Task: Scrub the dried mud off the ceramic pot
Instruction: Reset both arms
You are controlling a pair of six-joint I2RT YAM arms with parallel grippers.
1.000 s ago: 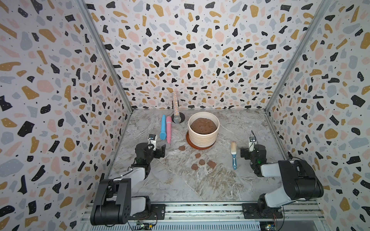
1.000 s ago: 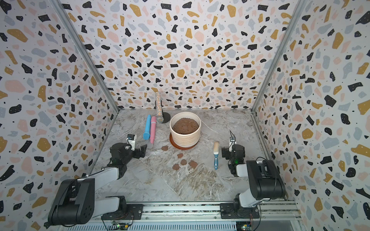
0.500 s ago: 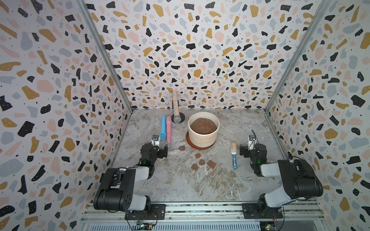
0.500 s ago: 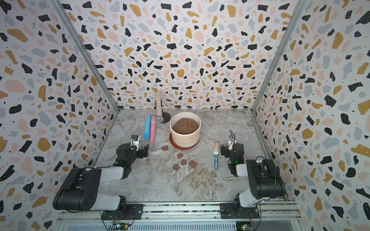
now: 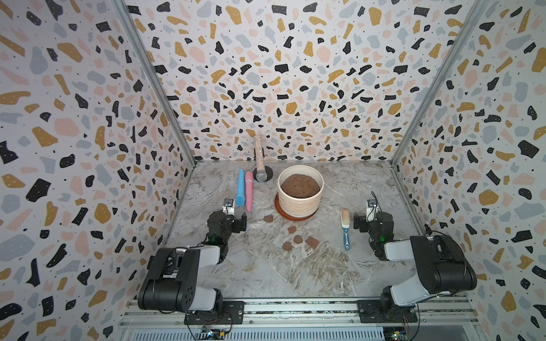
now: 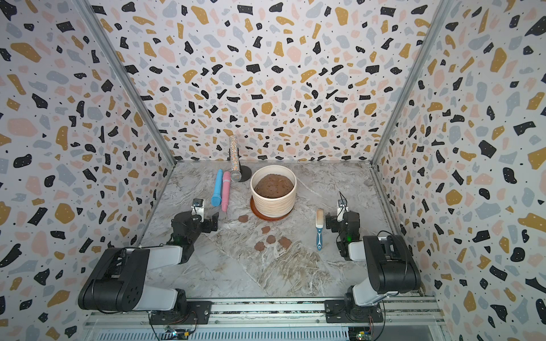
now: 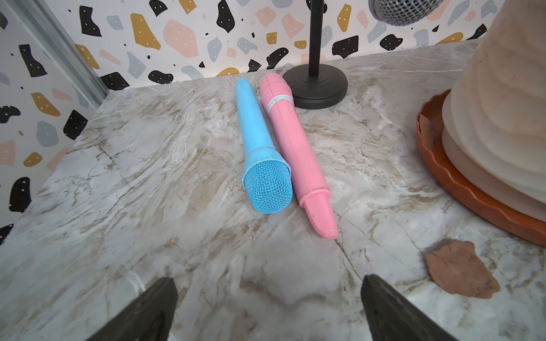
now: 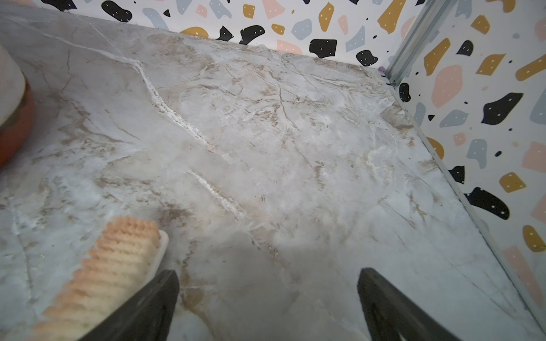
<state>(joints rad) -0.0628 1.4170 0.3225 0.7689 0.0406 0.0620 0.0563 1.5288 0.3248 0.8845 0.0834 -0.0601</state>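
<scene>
The ceramic pot point(image 5: 300, 195) stands upright toward the back of the marbled table point(image 5: 266, 274), a little past centre, mouth up and heaped with brown soil, seated on its terracotta saucer point(image 5: 292, 218). The dried mud point(image 5: 298, 239) lies as flat reddish patches on the tabletop in front of the pot, one point(image 7: 461, 271) close to the saucer's rim.

A brush point(image 5: 344, 228) lies to the right of the pot. Its long axis runs front to back, with the bristle head toward the back wall and the blue handle toward the rail.

Both arms are folded low, elbows back near the rail, forearms reaching forward. The left gripper point(image 7: 267, 279) hovers low, jaws spread wide and empty, pointing at the near ends of a blue microphone point(image 7: 260, 147) and a pink microphone point(image 7: 295, 153). The right gripper point(image 8: 269, 271) is likewise spread and holding nothing, one finger point(image 8: 153, 298) just beside the bristles.
</scene>
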